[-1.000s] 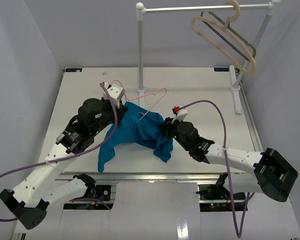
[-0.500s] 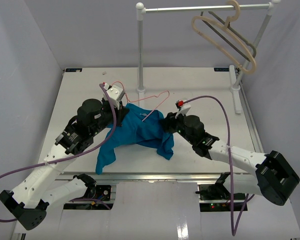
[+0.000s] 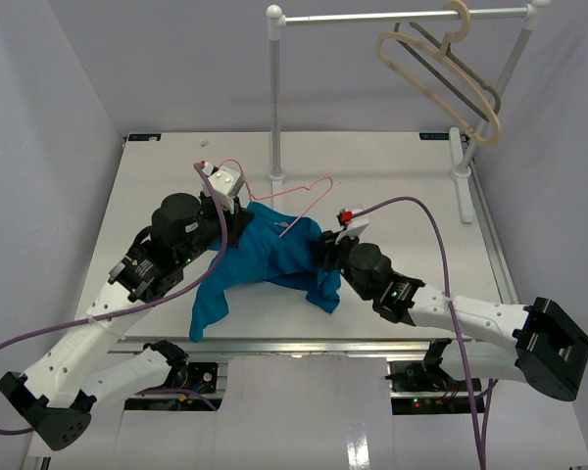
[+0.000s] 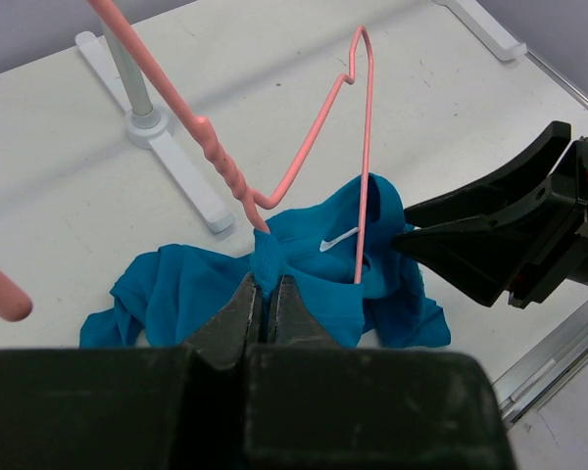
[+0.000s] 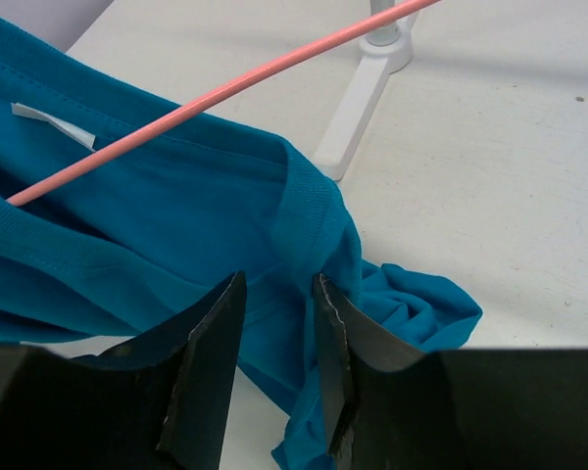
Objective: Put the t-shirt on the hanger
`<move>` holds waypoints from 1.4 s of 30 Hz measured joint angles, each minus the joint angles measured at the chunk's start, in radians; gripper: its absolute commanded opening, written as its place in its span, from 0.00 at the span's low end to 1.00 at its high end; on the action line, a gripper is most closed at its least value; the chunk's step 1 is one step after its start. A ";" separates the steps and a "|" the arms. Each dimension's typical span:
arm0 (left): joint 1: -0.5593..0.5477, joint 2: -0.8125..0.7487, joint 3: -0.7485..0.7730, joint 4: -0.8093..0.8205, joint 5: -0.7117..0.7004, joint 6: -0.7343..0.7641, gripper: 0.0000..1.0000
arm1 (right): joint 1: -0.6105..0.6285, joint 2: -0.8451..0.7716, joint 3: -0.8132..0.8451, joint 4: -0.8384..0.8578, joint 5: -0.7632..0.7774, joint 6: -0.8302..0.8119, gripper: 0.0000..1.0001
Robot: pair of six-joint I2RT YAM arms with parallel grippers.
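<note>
The teal-blue t-shirt [image 3: 265,259] hangs bunched over mid-table. The thin pink hanger [image 3: 309,191] rests over it, and one wire arm runs down into the neck opening beside the white label [image 4: 338,240]. My left gripper [image 3: 241,219] is shut on a fold of the collar [image 4: 267,257]. My right gripper [image 3: 322,251] is open at the shirt's right side, with collar cloth [image 5: 309,211] between its spread fingers [image 5: 206,343]. It shows in the left wrist view [image 4: 400,225] with its jaws apart. The hanger [image 5: 225,93] crosses above the shirt [image 5: 157,215].
A white clothes rack [image 3: 274,98] stands at the back with a beige hanger and a dark grey one on its bar. Its feet lie on the table behind the shirt [image 4: 186,166] and at the right [image 3: 463,181]. The table's front edge runs just below the shirt.
</note>
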 measured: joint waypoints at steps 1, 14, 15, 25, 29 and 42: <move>0.000 0.000 0.000 0.000 0.000 0.000 0.00 | 0.009 0.002 0.002 -0.001 0.017 0.000 0.39; 0.000 0.000 0.000 0.007 0.004 -0.010 0.00 | 0.061 0.141 0.146 -0.059 0.203 -0.007 0.48; 0.000 0.000 0.000 0.008 0.004 -0.011 0.00 | 0.061 0.154 0.155 -0.062 0.211 -0.007 0.48; 0.000 -0.016 0.000 0.011 0.006 -0.019 0.00 | 0.053 0.219 0.173 -0.085 0.307 0.019 0.33; 0.000 -0.027 0.000 0.010 0.006 -0.021 0.00 | 0.041 0.221 0.170 -0.099 0.324 0.032 0.24; -0.002 -0.093 -0.065 0.009 0.139 0.104 0.00 | -0.206 -0.039 0.040 -0.122 0.150 0.052 0.08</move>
